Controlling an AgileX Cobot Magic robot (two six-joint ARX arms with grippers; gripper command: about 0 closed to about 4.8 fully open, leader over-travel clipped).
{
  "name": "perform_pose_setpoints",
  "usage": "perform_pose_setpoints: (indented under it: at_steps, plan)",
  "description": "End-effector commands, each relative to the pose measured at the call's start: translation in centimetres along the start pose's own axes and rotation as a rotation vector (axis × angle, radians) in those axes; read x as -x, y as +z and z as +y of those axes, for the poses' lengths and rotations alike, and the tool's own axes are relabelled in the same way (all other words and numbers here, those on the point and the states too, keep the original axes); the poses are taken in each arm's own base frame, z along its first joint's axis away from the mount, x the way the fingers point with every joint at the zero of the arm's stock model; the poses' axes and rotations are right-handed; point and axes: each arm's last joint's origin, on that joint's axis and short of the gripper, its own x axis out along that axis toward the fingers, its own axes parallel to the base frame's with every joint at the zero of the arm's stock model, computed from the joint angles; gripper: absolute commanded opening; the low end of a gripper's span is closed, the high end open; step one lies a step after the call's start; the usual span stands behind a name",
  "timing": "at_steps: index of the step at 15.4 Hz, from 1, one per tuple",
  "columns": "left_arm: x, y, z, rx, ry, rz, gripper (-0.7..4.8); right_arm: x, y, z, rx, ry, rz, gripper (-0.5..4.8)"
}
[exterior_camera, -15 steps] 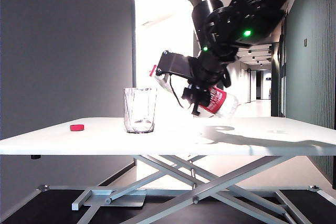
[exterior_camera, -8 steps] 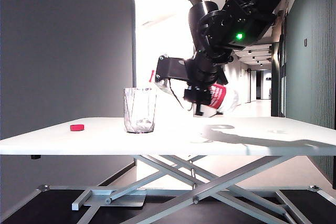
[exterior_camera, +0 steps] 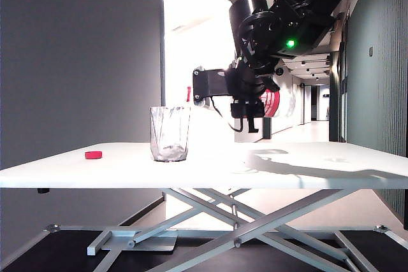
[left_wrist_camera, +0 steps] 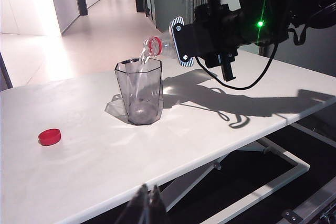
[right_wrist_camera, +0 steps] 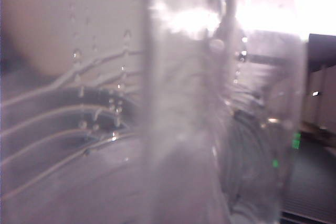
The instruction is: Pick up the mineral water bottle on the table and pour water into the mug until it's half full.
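Tilting mineral water bottle (left_wrist_camera: 164,45) in right claw (left_wrist_camera: 207,35), mouth above mug (left_wrist_camera: 139,91)

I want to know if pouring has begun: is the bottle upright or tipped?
Tipped: the right gripper holds the mineral water bottle sideways, neck over the mug, water streaming in.
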Motion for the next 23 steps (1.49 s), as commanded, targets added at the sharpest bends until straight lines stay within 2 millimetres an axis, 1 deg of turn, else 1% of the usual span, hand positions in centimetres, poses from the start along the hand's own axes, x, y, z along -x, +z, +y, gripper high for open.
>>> perform_pose_setpoints:
  at_steps: [1, 20, 23]
  plan:
    - [0.01, 0.16, -0.01, -0.001, -0.004, -0.010, -0.06, 0.44, 0.08, -2.16, 0.005, -0.116, 0.005, 2.15]
    - [0.01, 0.15, -0.01, -0.001, -0.004, -0.009, -0.06, 0.46, 0.05, -2.20, 0.023, -0.120, 0.027, 2.15]
    - [0.01, 0.15, -0.01, -0.001, -0.004, -0.009, -0.06, 0.46, 0.05, -2.17, -0.064, -0.119, 0.022, 2.15]
